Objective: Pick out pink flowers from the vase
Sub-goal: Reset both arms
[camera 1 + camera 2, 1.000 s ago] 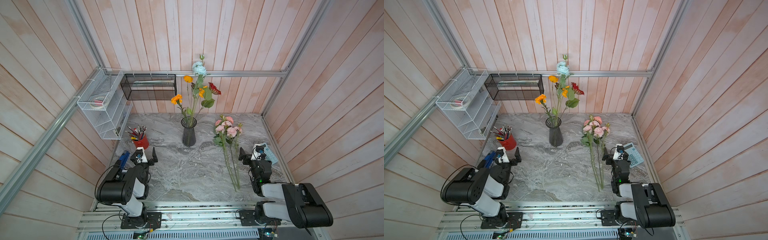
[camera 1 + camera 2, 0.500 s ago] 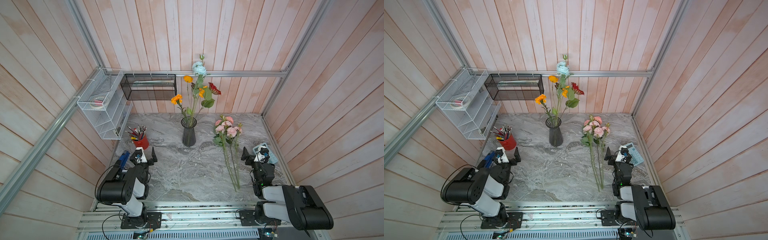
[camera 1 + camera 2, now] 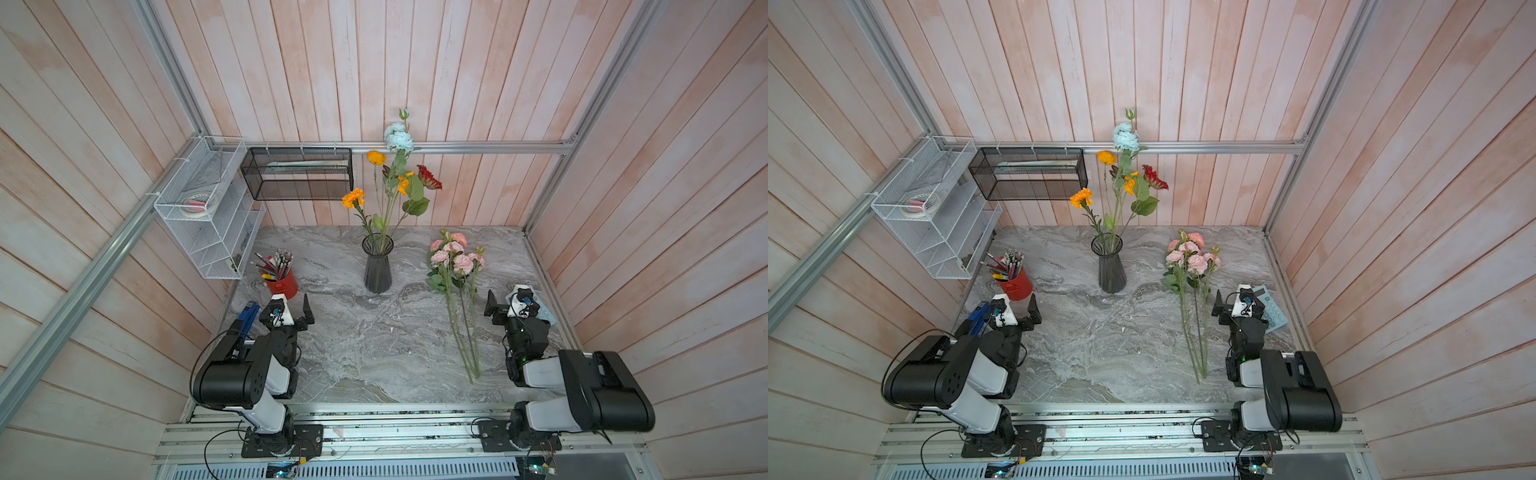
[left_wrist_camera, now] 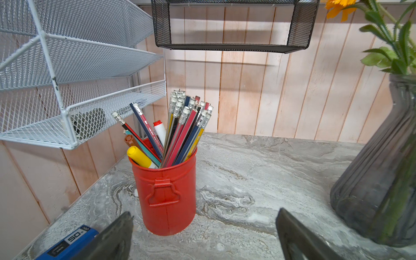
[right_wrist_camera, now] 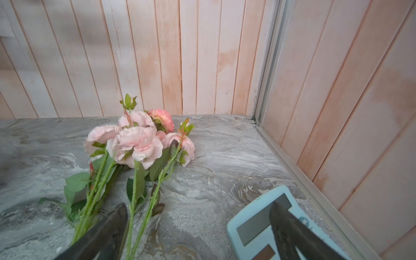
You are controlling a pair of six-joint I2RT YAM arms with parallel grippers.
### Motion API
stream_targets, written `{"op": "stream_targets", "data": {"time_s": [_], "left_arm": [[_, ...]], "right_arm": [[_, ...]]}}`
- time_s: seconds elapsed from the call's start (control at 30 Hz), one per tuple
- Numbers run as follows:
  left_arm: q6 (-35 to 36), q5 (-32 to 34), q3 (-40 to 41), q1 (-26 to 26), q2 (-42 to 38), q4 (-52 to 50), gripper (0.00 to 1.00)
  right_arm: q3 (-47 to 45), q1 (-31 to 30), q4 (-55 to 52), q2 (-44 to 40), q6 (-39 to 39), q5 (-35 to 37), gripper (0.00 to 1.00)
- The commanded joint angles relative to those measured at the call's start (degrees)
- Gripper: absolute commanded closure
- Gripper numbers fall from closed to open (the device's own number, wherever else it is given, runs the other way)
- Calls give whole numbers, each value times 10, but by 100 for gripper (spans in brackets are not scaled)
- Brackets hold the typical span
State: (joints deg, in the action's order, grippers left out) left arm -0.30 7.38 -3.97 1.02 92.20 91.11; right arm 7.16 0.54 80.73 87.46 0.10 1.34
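Fingers (image 4: 112, 240) wide apart on left gripper (image 4: 204, 213) and right gripper (image 5: 198, 204), holding nothing, pink flowers (image 3: 453, 257) flat on table (image 3: 353, 332), near vase (image 3: 377, 274)

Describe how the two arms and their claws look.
Both arms, left arm and right arm, have bulky black joint housings and white link shells on black base plates. A black cable loops beside the left one; a green light glows on the right. Left claw and right claw have dark flat fingers with white camera mounts.

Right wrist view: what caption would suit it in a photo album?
Pink flowers lie on the marble tabletop near a pale blue calculator, framed by the open right end effector.
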Motion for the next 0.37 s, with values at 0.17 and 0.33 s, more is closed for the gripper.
{"op": "stream_targets", "data": {"time_s": [0.17,0.33], "left_arm": [[-6,14,-3,-2,5,18,0],[19,-6,-22,14,-10,-37,0]], "right_arm": [[14,2,44,28,1,-2,2],[7,3,42,24,-18,46,2]]}}
